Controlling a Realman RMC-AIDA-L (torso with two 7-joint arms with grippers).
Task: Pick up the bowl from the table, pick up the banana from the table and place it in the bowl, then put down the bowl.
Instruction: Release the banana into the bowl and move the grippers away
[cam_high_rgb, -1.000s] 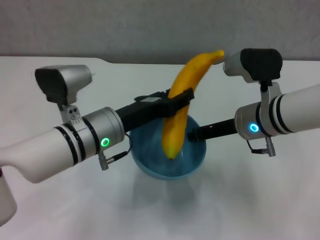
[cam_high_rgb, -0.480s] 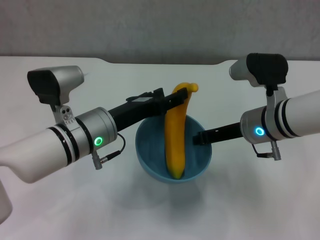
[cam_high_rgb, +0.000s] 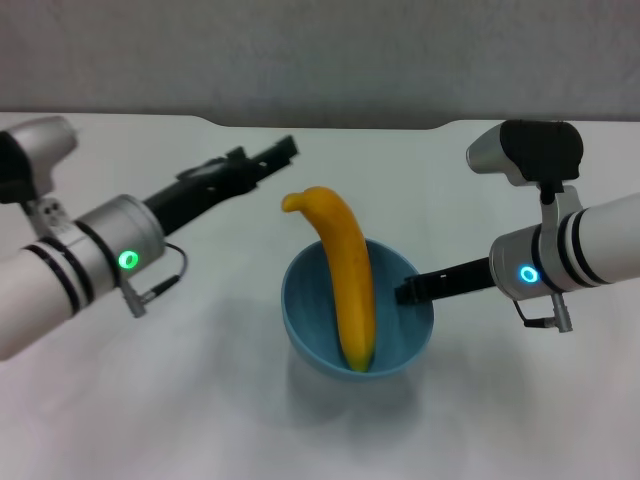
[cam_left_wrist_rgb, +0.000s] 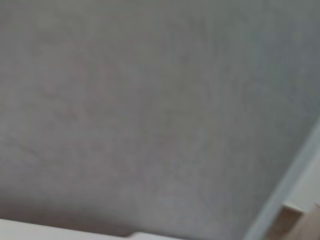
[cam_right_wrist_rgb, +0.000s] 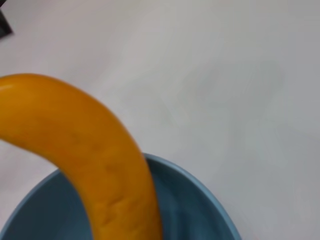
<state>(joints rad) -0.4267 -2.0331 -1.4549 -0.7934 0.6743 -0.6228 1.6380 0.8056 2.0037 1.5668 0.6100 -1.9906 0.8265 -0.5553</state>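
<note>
The light blue bowl (cam_high_rgb: 308, 325) is held just above the white table (cam_high_rgb: 150, 400), with its shadow under it. My right gripper (cam_high_rgb: 408, 290) is shut on the bowl's right rim. The yellow-orange banana (cam_high_rgb: 345, 265) stands in the bowl, blunt end down, leaning over the far rim with its stem tip pointing left. My left gripper (cam_high_rgb: 272, 155) is open and empty, up and to the left of the banana, clear of it. The right wrist view shows the banana (cam_right_wrist_rgb: 85, 150) close up inside the bowl (cam_right_wrist_rgb: 200, 200). The left wrist view shows mostly the grey wall.
The shallow notch (cam_high_rgb: 330, 124) in the table's far edge lies behind the bowl. A grey wall (cam_high_rgb: 320, 50) stands beyond the table. Bare tabletop (cam_right_wrist_rgb: 210, 75) lies around the bowl on all sides.
My left gripper let go of the banana and drew back up and to the left. The banana settled deeper into the bowl. The right arm shifted the bowl slightly right and nearer.
</note>
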